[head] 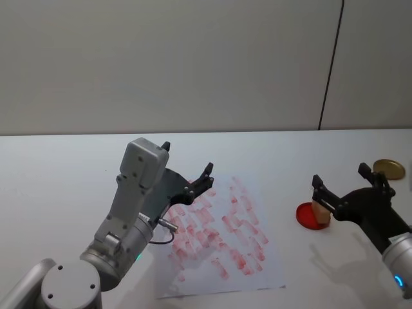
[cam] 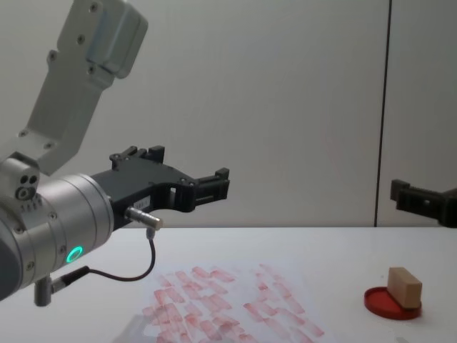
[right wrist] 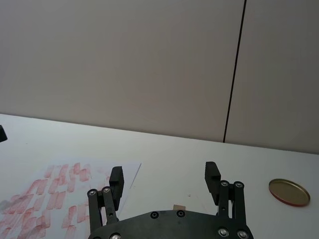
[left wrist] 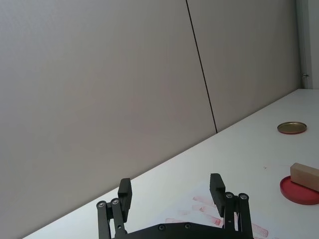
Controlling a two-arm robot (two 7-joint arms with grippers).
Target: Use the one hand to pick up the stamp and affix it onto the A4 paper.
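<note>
The stamp (head: 320,212), a small tan wooden block, rests on a flat red ink pad (head: 306,215) at the table's right. Open and empty, my right gripper (head: 340,175) hovers above the stamp without touching it. From the chest view the stamp (cam: 404,286) sits well below one of its fingers (cam: 401,193). Mid-table lies the A4 paper (head: 219,232), covered in pinkish-red prints. Above the paper's left part my left gripper (head: 187,159) is held open with nothing in it. The left wrist view shows the stamp (left wrist: 305,176) far off.
A round gold lid (head: 389,168) lies on the white table beyond the ink pad, near the right edge. A plain grey wall runs behind the table. Bare tabletop lies between the paper and the ink pad.
</note>
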